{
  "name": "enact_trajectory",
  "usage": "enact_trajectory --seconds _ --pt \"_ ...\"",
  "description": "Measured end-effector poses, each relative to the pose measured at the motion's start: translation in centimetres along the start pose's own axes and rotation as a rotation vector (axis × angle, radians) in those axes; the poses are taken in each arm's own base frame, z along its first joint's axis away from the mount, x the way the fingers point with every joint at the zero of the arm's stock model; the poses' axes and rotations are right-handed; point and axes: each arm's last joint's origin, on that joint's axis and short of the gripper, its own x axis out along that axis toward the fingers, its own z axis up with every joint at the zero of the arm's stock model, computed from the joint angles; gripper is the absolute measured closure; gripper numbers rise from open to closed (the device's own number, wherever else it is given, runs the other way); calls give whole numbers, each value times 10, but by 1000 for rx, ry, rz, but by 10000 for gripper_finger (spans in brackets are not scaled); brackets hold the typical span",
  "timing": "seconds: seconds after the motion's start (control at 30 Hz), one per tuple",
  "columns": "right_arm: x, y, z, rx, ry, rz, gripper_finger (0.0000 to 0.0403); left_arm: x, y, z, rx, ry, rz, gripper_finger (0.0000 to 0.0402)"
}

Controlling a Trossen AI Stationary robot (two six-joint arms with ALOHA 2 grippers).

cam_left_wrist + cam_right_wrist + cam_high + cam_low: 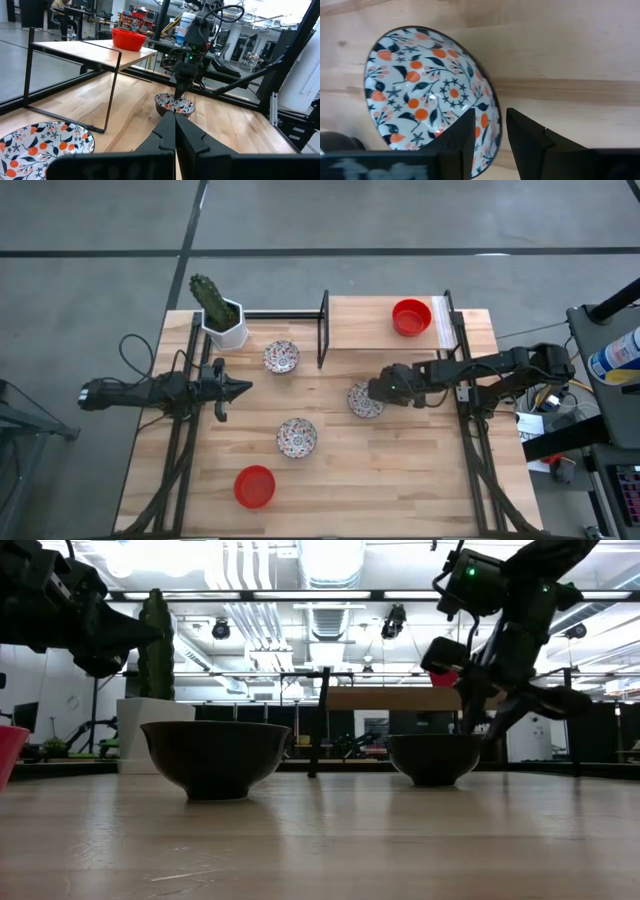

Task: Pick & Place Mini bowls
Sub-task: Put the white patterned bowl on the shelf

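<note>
Five mini bowls are showing as we are looking down on the table (pixel 420 480): three patterned bowls at the centre (pixel 297 437), at eleven o'clock (pixel 281 357) and at three o'clock (pixel 364 400), plus a red bowl (pixel 254 486) at seven o'clock and another red one (pixel 410 317) on the raised shelf (pixel 360 325) at one o'clock. Our right gripper (pixel 487 135) is straddling the three o'clock bowl's rim, fingers parted. Our left gripper (pixel 240 388) is waiting at nine o'clock, fingers pressed together.
</note>
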Motion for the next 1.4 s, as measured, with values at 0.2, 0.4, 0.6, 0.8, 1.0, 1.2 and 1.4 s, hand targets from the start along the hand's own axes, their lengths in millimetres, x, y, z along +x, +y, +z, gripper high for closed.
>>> enact_trajectory --seconds 0.2,0.4,0.6,0.8,1.0,1.2,1.4 --pt "3 -6 0 5 3 -19 330 0 0 0 0 0 0 401" --pt "3 -3 0 -14 6 -1 373 0 0 0 0 0 0 401" --pt "3 0 0 -18 13 35 391 0 0 0 0 0 0 401" --pt "-3 12 -1 -23 39 97 392 0 0 0 0 0 0 401" --pt "-19 34 -2 -55 37 180 393 0 0 0 0 0 0 401" --pt "-46 65 0 -87 -15 293 394 0 0 0 0 0 0 401" --pt "-81 86 6 -105 -50 293 392 0 0 0 0 0 0 401"
